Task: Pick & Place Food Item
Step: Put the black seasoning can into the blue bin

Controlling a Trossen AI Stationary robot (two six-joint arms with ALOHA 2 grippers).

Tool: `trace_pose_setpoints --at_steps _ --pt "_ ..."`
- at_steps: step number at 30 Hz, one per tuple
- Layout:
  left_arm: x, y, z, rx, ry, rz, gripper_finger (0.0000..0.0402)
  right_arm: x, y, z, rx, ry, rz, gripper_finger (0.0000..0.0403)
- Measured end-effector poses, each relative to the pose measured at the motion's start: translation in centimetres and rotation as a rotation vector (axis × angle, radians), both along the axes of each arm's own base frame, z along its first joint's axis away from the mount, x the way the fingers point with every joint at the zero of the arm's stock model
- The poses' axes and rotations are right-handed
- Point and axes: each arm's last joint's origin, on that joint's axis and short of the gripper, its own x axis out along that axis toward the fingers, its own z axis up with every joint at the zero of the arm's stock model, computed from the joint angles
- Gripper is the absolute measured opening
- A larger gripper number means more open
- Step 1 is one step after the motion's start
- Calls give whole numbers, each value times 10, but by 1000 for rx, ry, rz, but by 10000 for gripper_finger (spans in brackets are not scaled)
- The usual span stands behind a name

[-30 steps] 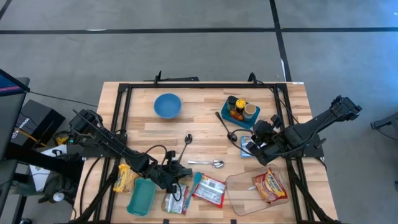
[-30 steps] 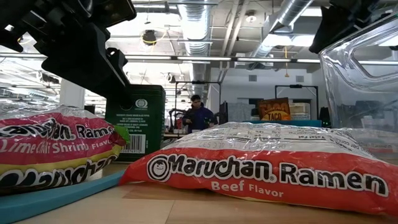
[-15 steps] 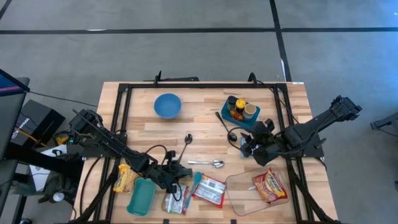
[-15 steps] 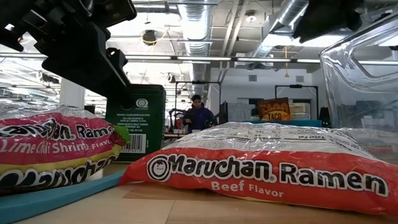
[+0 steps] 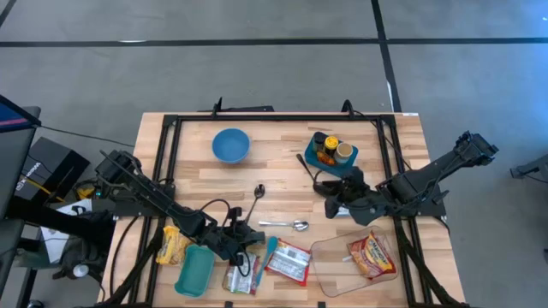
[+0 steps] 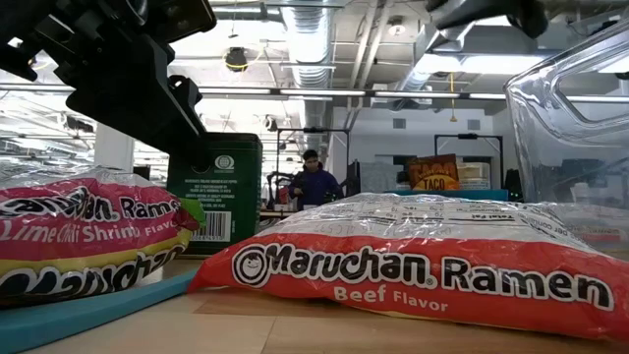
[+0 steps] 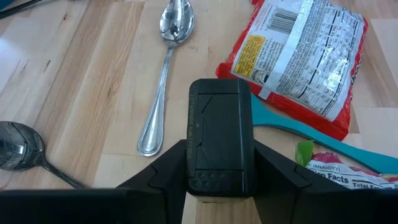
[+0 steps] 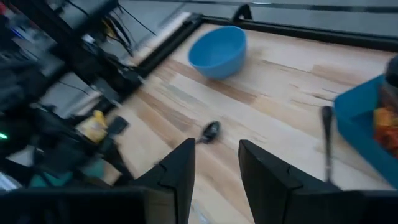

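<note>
Moved: right jaws (image 5: 324, 187) swung off the clear container (image 5: 355, 258) toward mid-counter, so looks like I'm going for another food item.
Right jaws: spread, holding nothing, over bare wood near the black spoon (image 5: 310, 172).
Left jaws (image 5: 248, 242): honestly can't tell open or shut; parked low by the snacks.
Done so far: one ramen pack (image 5: 370, 255) sits in the container.
Still out: Beef ramen pack (image 5: 288, 262) flat on the counter (image 5: 282, 162), just beside the left jaws.
</note>
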Motion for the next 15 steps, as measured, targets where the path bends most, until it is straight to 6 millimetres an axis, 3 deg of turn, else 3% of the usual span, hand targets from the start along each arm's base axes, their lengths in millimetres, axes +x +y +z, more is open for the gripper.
trace_pose_setpoints --at_steps 11,15 --pt "0 0 0 1 -1 1 138 7 4 9 61 -115 0 118" --pt "0 0 0 1 -1 2 137 7 2 8 -19 -64 37 118"
